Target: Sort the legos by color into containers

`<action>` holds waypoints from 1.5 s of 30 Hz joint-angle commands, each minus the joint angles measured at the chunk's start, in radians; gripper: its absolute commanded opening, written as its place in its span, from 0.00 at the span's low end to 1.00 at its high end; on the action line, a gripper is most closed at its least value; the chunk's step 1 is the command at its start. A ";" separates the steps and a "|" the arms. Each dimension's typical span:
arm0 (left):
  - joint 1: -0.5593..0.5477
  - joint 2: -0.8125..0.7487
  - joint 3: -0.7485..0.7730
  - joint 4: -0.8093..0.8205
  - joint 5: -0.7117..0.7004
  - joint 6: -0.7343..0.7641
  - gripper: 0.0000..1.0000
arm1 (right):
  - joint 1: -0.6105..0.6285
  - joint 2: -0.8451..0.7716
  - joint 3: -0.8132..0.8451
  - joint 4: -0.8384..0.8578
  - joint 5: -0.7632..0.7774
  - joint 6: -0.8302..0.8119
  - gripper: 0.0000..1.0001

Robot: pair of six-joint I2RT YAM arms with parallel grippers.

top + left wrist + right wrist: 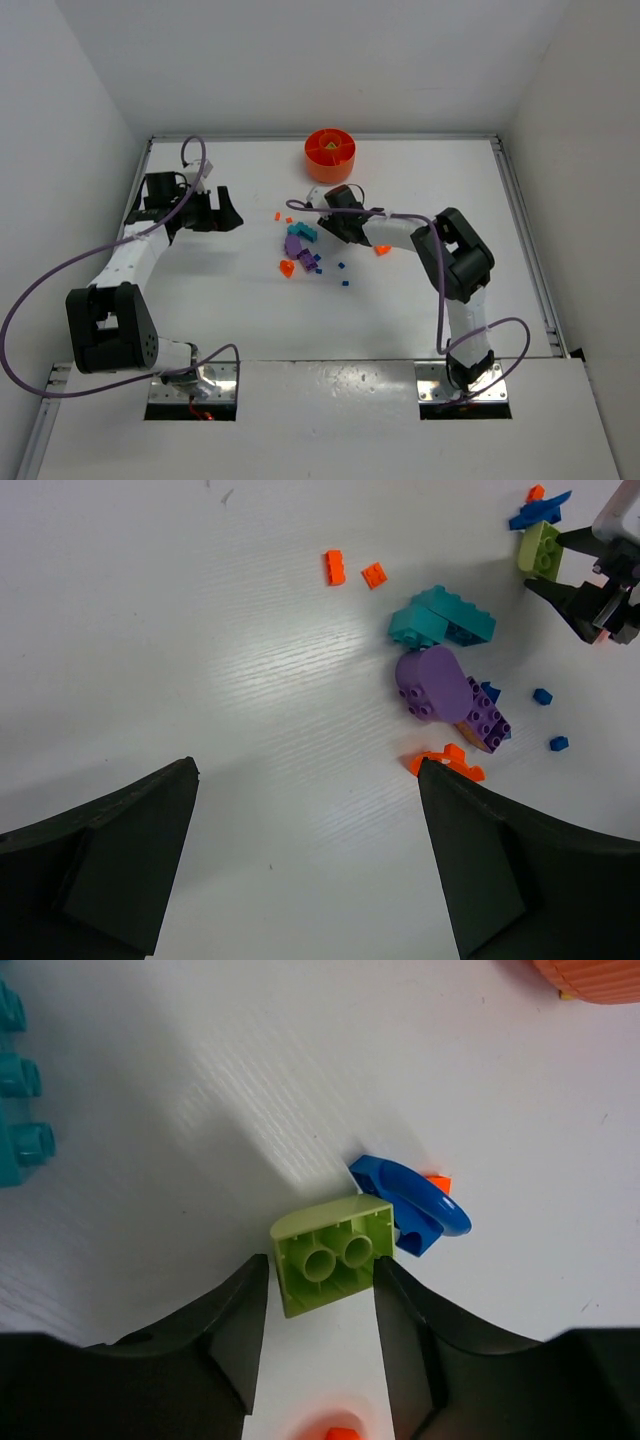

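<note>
A lime green lego [330, 1260] lies on the white table with its hollow underside toward the right wrist camera. My right gripper [322, 1272] has a dark finger to each side of it, closing on it. The same brick [540, 546] and right gripper [548, 562] show at the top right of the left wrist view. A blue curved lego [415, 1200] touches the lime one. The round orange dish of containers [312, 160] stands at the back of the table. My left gripper [232, 207] hangs wide open, left of the pile, holding nothing [307, 770].
The loose pile holds a teal brick [440, 620], purple pieces [435, 680], two small orange pieces [335, 567], an orange flat piece [450, 760] and small blue bits [542, 695]. An orange bit [381, 250] lies under the right arm. The dish's ribbed wall [590, 980] shows top right.
</note>
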 commanded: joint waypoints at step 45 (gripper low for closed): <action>0.013 0.029 -0.032 0.089 0.016 -0.023 0.98 | -0.269 0.241 0.971 -0.253 -0.492 0.547 0.00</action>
